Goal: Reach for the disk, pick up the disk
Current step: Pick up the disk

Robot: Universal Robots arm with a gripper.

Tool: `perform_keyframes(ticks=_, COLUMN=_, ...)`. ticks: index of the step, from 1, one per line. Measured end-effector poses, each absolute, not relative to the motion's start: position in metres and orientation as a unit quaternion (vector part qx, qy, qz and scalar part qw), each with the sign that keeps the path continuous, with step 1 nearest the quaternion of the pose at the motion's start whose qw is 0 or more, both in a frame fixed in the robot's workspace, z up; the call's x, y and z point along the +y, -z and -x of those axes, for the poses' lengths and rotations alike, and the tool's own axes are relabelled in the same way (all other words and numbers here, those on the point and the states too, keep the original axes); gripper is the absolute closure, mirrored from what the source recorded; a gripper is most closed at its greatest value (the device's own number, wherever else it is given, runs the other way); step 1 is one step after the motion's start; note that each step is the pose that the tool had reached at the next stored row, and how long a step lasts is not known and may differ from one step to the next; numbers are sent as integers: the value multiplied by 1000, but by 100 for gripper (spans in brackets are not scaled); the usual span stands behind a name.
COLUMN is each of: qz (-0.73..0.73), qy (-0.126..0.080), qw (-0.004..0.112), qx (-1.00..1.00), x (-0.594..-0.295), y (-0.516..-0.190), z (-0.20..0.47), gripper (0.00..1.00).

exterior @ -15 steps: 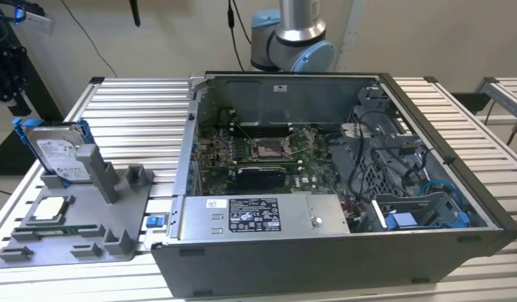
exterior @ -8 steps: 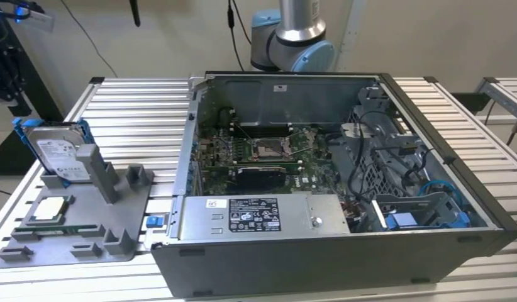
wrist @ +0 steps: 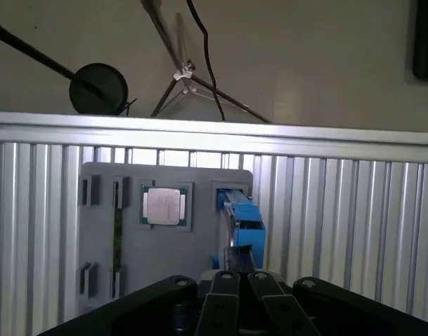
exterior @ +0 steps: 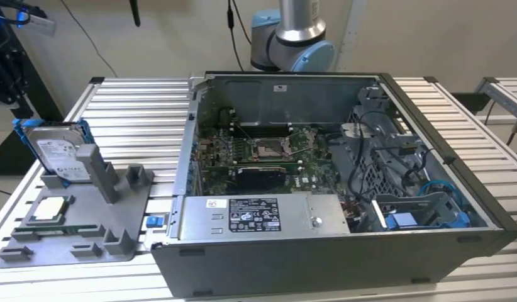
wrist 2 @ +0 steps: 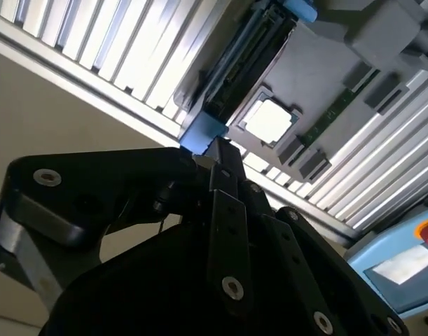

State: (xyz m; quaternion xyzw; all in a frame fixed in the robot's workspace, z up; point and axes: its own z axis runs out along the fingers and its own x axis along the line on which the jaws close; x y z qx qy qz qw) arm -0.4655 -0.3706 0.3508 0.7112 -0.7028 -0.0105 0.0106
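Note:
The disk point(exterior: 54, 151) stands on edge in a slot at the back of a grey fixture plate point(exterior: 82, 234), at the exterior view's left; its silver face carries a white label and a blue frame runs round it. In both wrist views I see it edge-on from above, as a dark strip with blue ends point(wrist 2: 245, 59) point(wrist: 243, 213). My gripper point(wrist 2: 219, 150) point(wrist: 239, 253) hangs with its fingertips right at the disk's top edge. Its black fingers are drawn together with nothing between them.
A small square silver chip point(exterior: 46, 209) point(wrist: 163, 206) lies in the fixture beside the disk. An open computer case point(exterior: 343, 189) takes up the slatted table's point(exterior: 133, 119) middle and right. A tripod's legs point(wrist: 182, 77) stand on the floor past the table edge.

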Motion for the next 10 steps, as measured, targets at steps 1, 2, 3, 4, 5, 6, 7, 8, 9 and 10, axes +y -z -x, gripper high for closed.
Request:
perform_keyframes(ticks=1, qz=-710, qy=11, qw=11, qx=-704, x=-371, y=-351, z=465, gripper=100)
perform_keyframes(ticks=2, qz=-710, qy=11, qw=11, qx=-704, x=-371, y=-351, z=466, gripper=100)
perform_keyframes(ticks=3, qz=-710, qy=11, qw=11, qx=-704, x=-371, y=-351, z=466, gripper=100)
perform_keyframes(ticks=4, qz=-710, qy=11, qw=11, qx=-704, x=-371, y=-351, z=466, gripper=100)
perform_keyframes(ticks=5, qz=-710, qy=11, qw=11, qx=-704, x=-371, y=-350, z=466, gripper=0)
perform_keyframes(ticks=6, qz=-710, qy=10, qw=10, qx=-704, x=-371, y=-350, z=465, gripper=0)
perform_keyframes(ticks=7, qz=-710, qy=10, qw=10, qx=-704, x=-371, y=-349, z=465, gripper=0)
perform_keyframes(ticks=8, qz=-710, qy=10, qw=10, qx=-704, x=-370, y=-348, z=465, gripper=0)
perform_keyframes(ticks=9, qz=-710, qy=10, qw=10, qx=-704, x=-370, y=-347, z=465, gripper=0)
perform_keyframes(ticks=10, qz=-710, qy=10, qw=10, qx=-704, x=-370, y=-345, z=465, gripper=0)
